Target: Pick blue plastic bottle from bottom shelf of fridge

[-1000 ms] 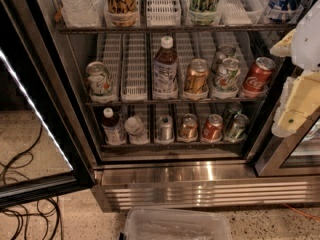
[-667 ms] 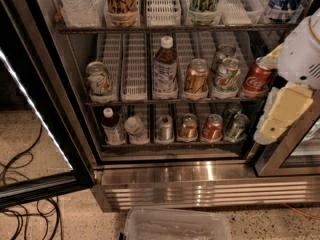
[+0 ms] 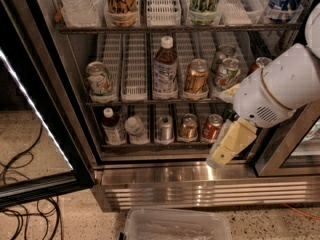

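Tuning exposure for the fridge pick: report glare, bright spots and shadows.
Camera view: a light strip on the open door glows white at left. Camera view: the fridge shows glare on its steel sill under the tool, which hangs at lower right before the bottom shelf. Camera view: the blue plastic bottle sits dim at that shelf's left end.

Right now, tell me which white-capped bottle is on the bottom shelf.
The smaller blue plastic bottle, leftmost there; the taller bottle stands one rack up. The gripper hangs lower right.
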### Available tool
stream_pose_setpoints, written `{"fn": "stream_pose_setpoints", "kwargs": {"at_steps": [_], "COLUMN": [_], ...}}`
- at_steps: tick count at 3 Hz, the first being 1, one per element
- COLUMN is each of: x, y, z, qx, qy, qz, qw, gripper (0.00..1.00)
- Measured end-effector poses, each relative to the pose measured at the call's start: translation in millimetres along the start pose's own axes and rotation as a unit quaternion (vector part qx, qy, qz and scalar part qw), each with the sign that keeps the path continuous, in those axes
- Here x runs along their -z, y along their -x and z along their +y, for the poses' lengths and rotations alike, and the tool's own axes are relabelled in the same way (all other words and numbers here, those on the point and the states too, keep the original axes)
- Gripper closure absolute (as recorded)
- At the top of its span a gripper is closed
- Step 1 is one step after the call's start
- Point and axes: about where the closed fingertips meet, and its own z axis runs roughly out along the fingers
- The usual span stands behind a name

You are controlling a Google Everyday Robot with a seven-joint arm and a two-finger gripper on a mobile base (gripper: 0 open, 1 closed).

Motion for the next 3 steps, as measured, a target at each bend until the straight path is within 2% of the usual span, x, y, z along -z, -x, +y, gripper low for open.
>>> {"fn": "stream_pose_setpoints", "kwargs": {"at_steps": [1, 2, 3], "x": [-0.1, -26.9, -94.4], "y": [0.1, 15.3, 44.5], "z": [0.0, 8.1, 43.1], "qx": [0.000, -0.012, -0.051], "qy": [0.000, 0.003, 0.042], "qz": [0.000, -0.030, -0.083], "qw": [1.0000, 0.9995, 0.9944], "gripper": [0.00, 0.00, 0.00]}}
